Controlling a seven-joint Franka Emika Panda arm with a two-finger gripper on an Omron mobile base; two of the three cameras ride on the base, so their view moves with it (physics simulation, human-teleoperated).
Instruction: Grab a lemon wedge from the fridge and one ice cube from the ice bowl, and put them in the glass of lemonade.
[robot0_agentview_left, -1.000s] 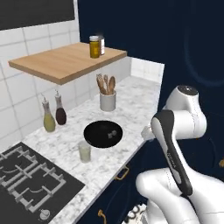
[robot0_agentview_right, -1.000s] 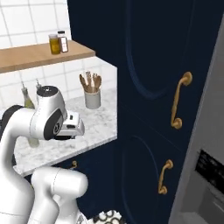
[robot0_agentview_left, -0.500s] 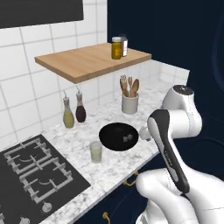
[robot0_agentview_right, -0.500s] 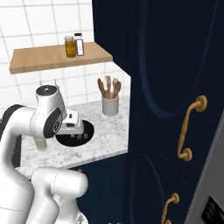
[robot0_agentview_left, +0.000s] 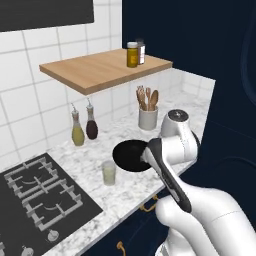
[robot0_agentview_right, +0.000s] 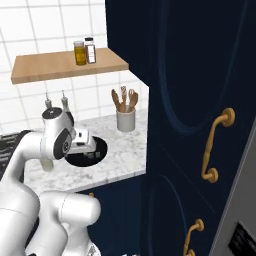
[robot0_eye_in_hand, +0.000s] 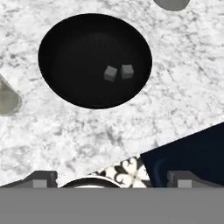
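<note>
In the hand view we are seeing our gripper (robot0_eye_in_hand: 112, 181) low at the bottom edge, its two dark fingertips (robot0_eye_in_hand: 41, 179) standing wide apart with nothing between them. It is hovering above the edge of the marble counter (robot0_eye_in_hand: 183, 83), where the white stone is meeting the navy cabinet front (robot0_eye_in_hand: 192, 153).

Just beyond the fingertips we are looking down into the ice bowl (robot0_eye_in_hand: 65, 52), a round black dish sitting on the counter. Two small grey ice cubes (robot0_eye_in_hand: 119, 72) are lying inside it, touching or nearly touching, a little right of the bowl's middle. The glass of lemonade (robot0_eye_in_hand: 8, 98) is showing at the left edge of that view, just beside the bowl.

From the left base view we are seeing our white arm folding over the counter in front of the bowl, with the glass standing to the bowl's left, near the black stove (robot0_agentview_left: 45, 195). Farther back, two bottles (robot0_agentview_left: 84, 127) are standing against the tiled wall, and a white utensil holder (robot0_agentview_left: 148, 117) with wooden spoons is sitting behind the bowl. Above them a wooden shelf (robot0_agentview_left: 95, 70) is carrying two jars (robot0_agentview_left: 135, 53).

In the right base view the tall navy cabinet (robot0_agentview_right: 190, 100) with brass handles (robot0_agentview_right: 216, 145) is rising right of the counter, and a strip of the grey fridge (robot0_agentview_right: 240, 200) is showing at the far right. We cannot make out the lemon wedge.
</note>
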